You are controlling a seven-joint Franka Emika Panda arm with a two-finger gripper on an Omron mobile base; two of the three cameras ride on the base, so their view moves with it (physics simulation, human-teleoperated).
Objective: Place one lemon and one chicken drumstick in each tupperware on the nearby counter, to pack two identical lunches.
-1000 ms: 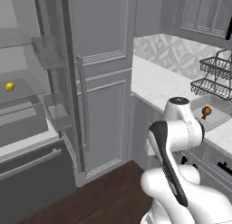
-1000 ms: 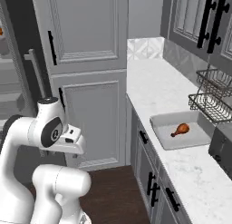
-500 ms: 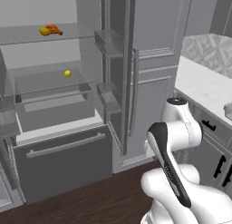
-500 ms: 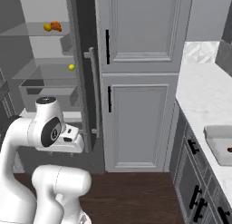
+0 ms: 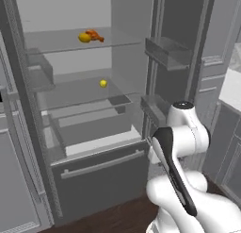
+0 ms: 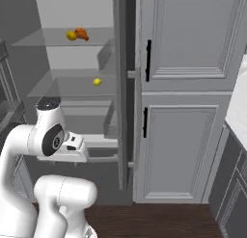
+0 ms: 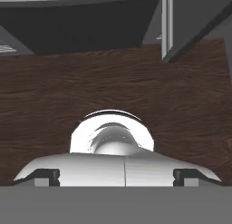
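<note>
Fridge shelves stand open before the folded arm. On the upper glass shelf a lemon (image 5: 84, 37) lies touching a chicken drumstick (image 5: 95, 35); a second lemon (image 5: 103, 83) sits alone on the shelf below. The end effector (image 7: 116, 175) points down at the wooden floor, its tips set wide apart with nothing between them. Lemons are probably firm, light and prone to roll, so closing across the middle suits them; the drumstick looks best gripped across its thick meaty end.
</note>
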